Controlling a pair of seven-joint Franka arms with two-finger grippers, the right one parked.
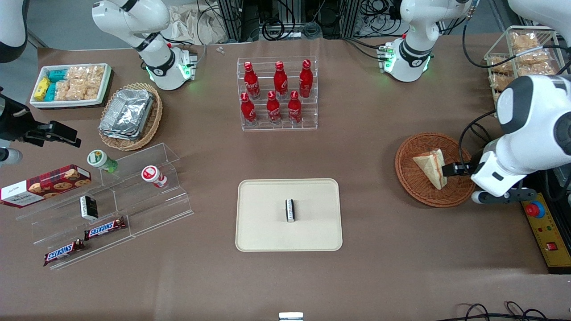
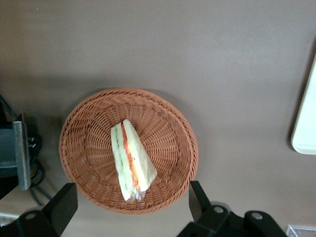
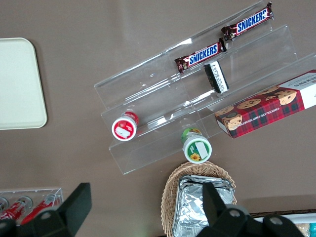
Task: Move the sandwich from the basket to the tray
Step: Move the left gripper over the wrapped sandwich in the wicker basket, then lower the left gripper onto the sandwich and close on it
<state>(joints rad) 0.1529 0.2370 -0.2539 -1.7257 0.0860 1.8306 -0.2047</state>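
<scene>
fingers (image 2: 63, 205) of the gripper (image 2: 129, 207) are cut off in the wrist view, showing only as two dark tips spread wide apart with nothing between them, hanging above the basket (image 2: 168, 123) where the sandwich (image 2: 131, 160) lies on the weave, red and green filling edge up. from the front, the arm's white bulk hides most of the gripper (image 1: 450, 170), whose dark end overlaps the sandwich (image 1: 430, 167), so only the wrist view shows it clear. only the front view shows the whole tray (image 1: 267, 232), well apart from the basket (image 1: 412, 187) toward the parked arm's end, with a small black-and-white packet (image 1: 290, 210) on it.
</scene>
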